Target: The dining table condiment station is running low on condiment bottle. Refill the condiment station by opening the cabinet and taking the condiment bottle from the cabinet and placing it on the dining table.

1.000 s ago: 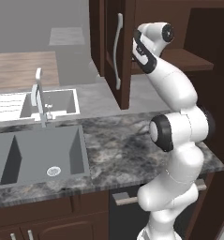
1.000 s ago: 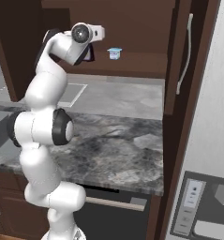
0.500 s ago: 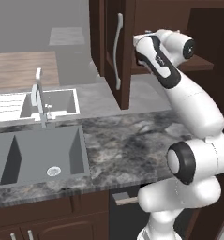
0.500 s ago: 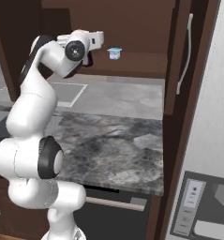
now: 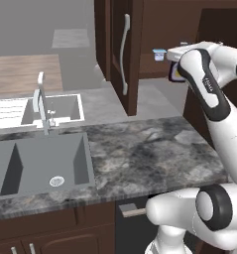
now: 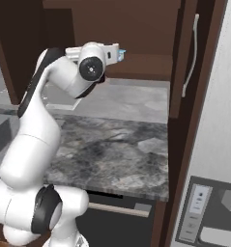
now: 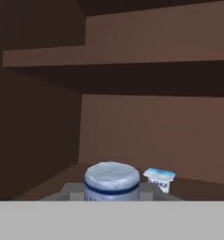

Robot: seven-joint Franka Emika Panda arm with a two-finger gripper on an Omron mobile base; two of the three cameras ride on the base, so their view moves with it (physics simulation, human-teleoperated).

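The gripper's fingertips showed at the bottom of the hand view, on either side of the round pale cap (image 7: 112,177) with a dark band — only that top showed, its body cut off, so what it belonged to could not be told. In both base views the arm's own wrist covered the gripper, leaving its jaws unreadable. The small white-and-blue tub (image 5: 159,54) on the cabinet (image 5: 121,54) shelf was too small to read its label, and in the right base view — about half of it sat behind the hand. The sink (image 5: 40,163) ran off the left edge.
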